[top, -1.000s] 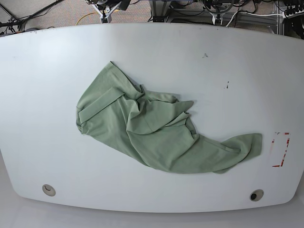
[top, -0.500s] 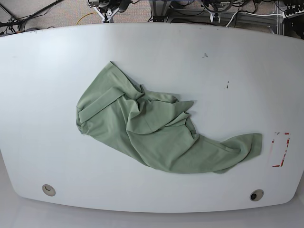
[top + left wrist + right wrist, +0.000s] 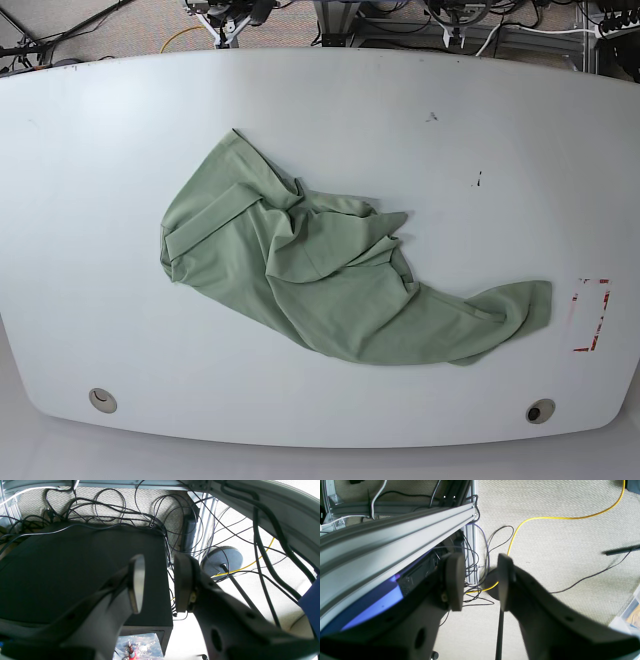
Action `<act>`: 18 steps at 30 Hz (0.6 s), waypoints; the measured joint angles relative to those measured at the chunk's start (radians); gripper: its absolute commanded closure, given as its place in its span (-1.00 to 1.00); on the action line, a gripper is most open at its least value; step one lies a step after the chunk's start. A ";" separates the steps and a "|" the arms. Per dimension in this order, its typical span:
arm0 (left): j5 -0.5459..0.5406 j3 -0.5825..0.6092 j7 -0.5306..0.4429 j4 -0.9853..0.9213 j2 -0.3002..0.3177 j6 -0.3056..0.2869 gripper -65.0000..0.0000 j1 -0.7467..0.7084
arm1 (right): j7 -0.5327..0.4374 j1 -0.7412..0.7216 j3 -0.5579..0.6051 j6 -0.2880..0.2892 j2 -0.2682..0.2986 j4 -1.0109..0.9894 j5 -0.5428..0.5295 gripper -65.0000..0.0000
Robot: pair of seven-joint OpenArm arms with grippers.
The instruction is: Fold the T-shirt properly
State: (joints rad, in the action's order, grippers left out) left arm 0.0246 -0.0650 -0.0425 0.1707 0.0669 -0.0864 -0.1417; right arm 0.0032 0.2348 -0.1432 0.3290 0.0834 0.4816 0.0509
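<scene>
My left claw [image 3: 158, 582] hangs with a plain gap between its pads and nothing in it; its camera looks down past the table edge at a black box [image 3: 75, 572] and a tangle of cables [image 3: 120, 512] on the floor. My right claw [image 3: 480, 581] is likewise released and empty, pointed at carpet [image 3: 557, 550] with a yellow cable [image 3: 545, 518] running across it and an aluminium frame rail [image 3: 395, 535] alongside. Neither claw shows over the table in the base view, so both sit off the table, well apart from the work.

The T-shirt [image 3: 330, 270] lies crumpled on the white table [image 3: 480, 130], roughly centre and slightly toward the base view's left, with a long tail of fabric trailing out to that view's right. It is bunched and creased in the middle, with one flap doubled over near the left end. I judge the fold has not begun: the cloth first needs spreading flat, then folding, so all of it is left.

Around it I see only small dark marks [image 3: 478, 180], a red outlined marker [image 3: 592, 315] near the trailing end, and two round grommets [image 3: 102, 400] along the near edge. Nothing lies on or against the shirt, so nothing I can see blocks a reach to it.
</scene>
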 measured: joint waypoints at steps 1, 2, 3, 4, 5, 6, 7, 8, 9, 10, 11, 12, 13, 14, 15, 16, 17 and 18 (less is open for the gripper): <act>-0.001 -0.001 0.000 0.000 0.000 0.000 0.45 -0.005 | 0.000 0.001 -0.001 0.000 0.000 0.001 -0.002 0.36; -0.003 -0.001 -0.001 0.002 0.000 0.000 0.45 -0.011 | 0.000 0.002 -0.001 0.000 0.000 0.001 -0.002 0.36; -0.003 -0.001 -0.005 0.010 0.000 0.000 0.45 -0.021 | -0.002 0.003 -0.002 0.000 0.000 0.001 -0.002 0.36; -0.003 -0.001 -0.007 0.033 0.000 0.000 0.45 -0.040 | 0.000 0.008 -0.002 0.000 0.000 0.002 -0.002 0.36; -0.003 -0.001 -0.020 0.056 0.000 0.000 0.45 -0.061 | -0.002 0.014 -0.002 0.000 0.000 0.006 -0.003 0.36; -0.003 -0.001 -0.032 0.086 0.000 0.000 0.45 -0.084 | -0.005 0.023 -0.002 0.000 0.000 0.018 -0.002 0.36; -0.003 -0.002 -0.046 0.116 0.000 0.000 0.45 -0.108 | -0.003 0.036 -0.001 0.000 0.000 0.037 -0.002 0.36; -0.003 -0.003 -0.052 0.145 0.000 0.000 0.45 -0.131 | 0.000 0.053 -0.001 0.001 0.000 0.062 -0.002 0.36; -0.003 -0.003 -0.048 0.169 0.000 0.000 0.45 -0.151 | 0.000 0.072 -0.001 0.002 0.000 0.086 -0.004 0.36; -0.003 -0.003 -0.043 0.205 0.000 0.000 0.45 -0.177 | 0.000 0.098 -0.001 0.002 0.000 0.125 -0.002 0.36; -0.002 -0.003 -0.037 0.238 0.000 0.001 0.45 -0.203 | -0.006 0.119 -0.001 0.002 0.000 0.157 -0.001 0.36; -0.002 -0.003 -0.034 0.269 0.000 0.000 0.45 -0.226 | 0.003 0.137 0.000 0.000 0.000 0.184 -0.001 0.36; -0.003 -0.003 -0.035 0.296 0.000 0.000 0.45 -0.245 | 0.008 0.151 -0.001 0.000 0.000 0.206 -0.005 0.36; -0.003 -0.003 -0.034 0.325 0.000 0.001 0.45 -0.264 | 0.005 0.166 -0.001 0.001 -0.006 0.229 -0.003 0.36; -0.003 -0.003 -0.040 0.362 0.000 0.001 0.45 -0.283 | 0.004 0.185 -0.001 0.000 -0.006 0.257 -0.003 0.36; -0.002 -0.003 -0.033 0.393 0.000 0.002 0.45 -0.304 | 0.003 0.198 0.000 0.000 -0.009 0.279 -0.003 0.36; -0.003 -0.003 -0.035 0.435 0.000 0.002 0.45 -0.324 | 0.011 0.215 0.000 0.001 -0.012 0.308 -0.002 0.36; -0.003 -0.004 -0.043 0.468 0.000 0.000 0.45 -0.344 | 0.004 0.231 0.000 0.002 -0.015 0.332 -0.006 0.36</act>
State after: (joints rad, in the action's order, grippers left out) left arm 0.0219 -0.0689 -0.0853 0.6392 0.0673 -0.0860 -0.4862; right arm 0.0074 0.4656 -0.1429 0.3313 0.0685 0.8139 0.0452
